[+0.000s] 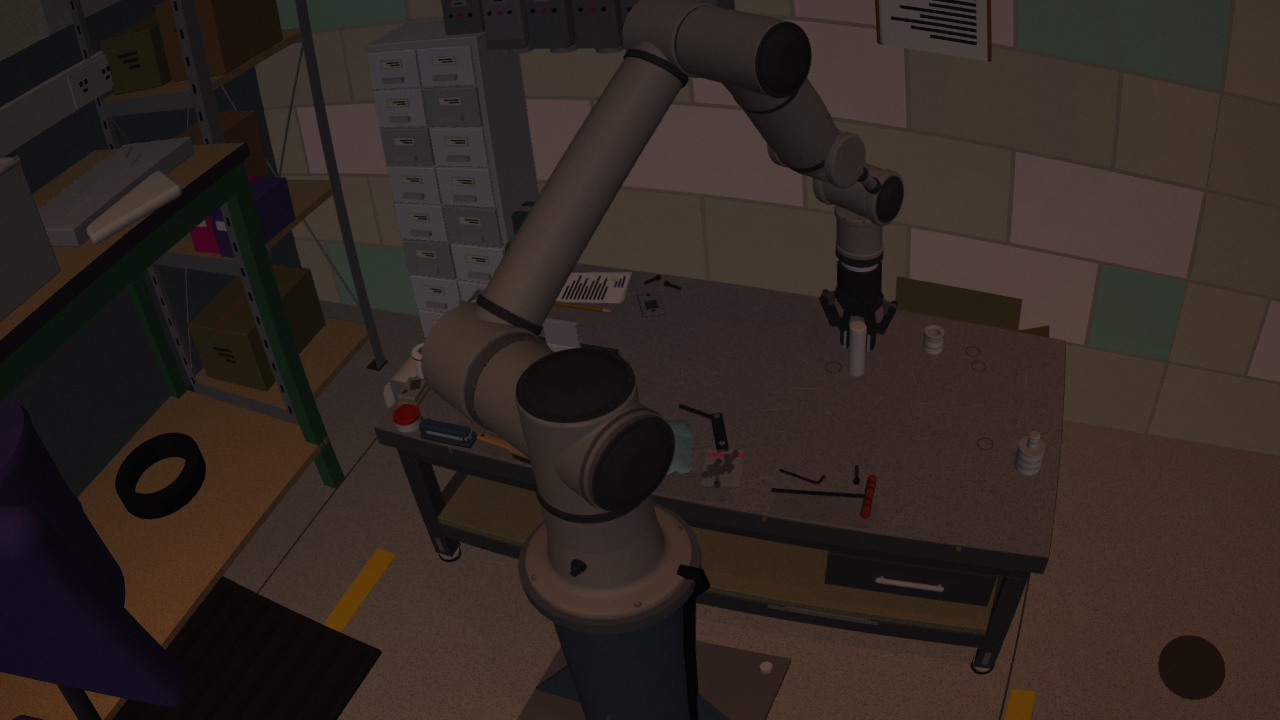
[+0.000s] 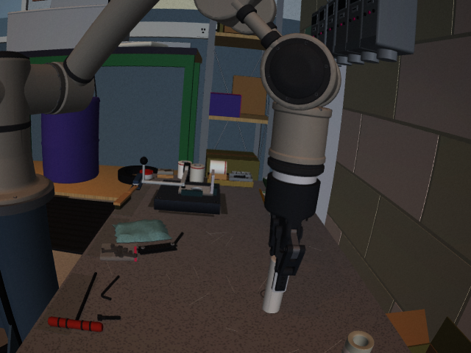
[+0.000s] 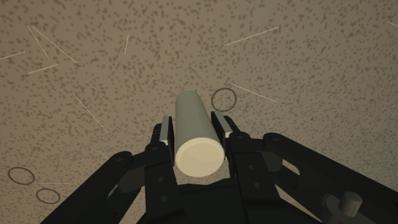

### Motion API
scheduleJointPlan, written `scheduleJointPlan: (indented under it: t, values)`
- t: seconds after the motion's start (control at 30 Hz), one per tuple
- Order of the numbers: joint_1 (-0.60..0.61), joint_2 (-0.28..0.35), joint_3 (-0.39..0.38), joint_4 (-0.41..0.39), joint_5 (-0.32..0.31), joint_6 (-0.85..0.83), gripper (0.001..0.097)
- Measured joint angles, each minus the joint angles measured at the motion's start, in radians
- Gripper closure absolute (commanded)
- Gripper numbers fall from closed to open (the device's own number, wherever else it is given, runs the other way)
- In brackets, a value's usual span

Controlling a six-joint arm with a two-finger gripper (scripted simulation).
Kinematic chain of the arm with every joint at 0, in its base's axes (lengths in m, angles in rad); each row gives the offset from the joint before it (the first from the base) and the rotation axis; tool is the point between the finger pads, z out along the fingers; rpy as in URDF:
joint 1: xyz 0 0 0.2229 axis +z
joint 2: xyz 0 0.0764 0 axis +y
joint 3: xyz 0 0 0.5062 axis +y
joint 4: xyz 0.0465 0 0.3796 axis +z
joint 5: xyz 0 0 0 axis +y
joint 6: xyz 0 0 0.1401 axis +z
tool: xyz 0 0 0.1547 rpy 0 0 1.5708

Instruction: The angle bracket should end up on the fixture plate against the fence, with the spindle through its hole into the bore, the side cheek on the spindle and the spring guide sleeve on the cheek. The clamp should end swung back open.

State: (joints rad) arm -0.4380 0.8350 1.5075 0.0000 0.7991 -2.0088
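The pale spindle (image 1: 857,350) (image 2: 273,290) (image 3: 195,130) stands upright on the bench top, far from the dark fixture plate (image 2: 187,198) with its clamp arm at the other end of the bench. A pale ring-shaped part (image 1: 934,338) (image 2: 358,341) sits a short way to the spindle's right, and a stepped pale part (image 1: 1030,454) stands near the bench's right front corner. My gripper (image 1: 857,333) (image 2: 283,266) (image 3: 195,126) is straight above the spindle with its fingers on either side of the upper end, still closing and open around it.
The tiled wall (image 2: 411,159) runs close behind the gripper. A T-handle key with a red grip (image 1: 866,495) (image 2: 75,323), hex keys, a green cloth (image 2: 140,230) and a small bag of screws (image 1: 721,467) lie along the bench's front half.
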Motion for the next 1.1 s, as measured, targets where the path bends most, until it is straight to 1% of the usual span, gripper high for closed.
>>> scheduleJointPlan:
  t: [0.73, 1.1]
  values:
    - [0.0, 0.0, 0.0, 0.0, 0.0, 0.0, 0.0627]
    - [0.0, -0.002, 0.0, 0.0, 0.003, 0.0, 0.0628]
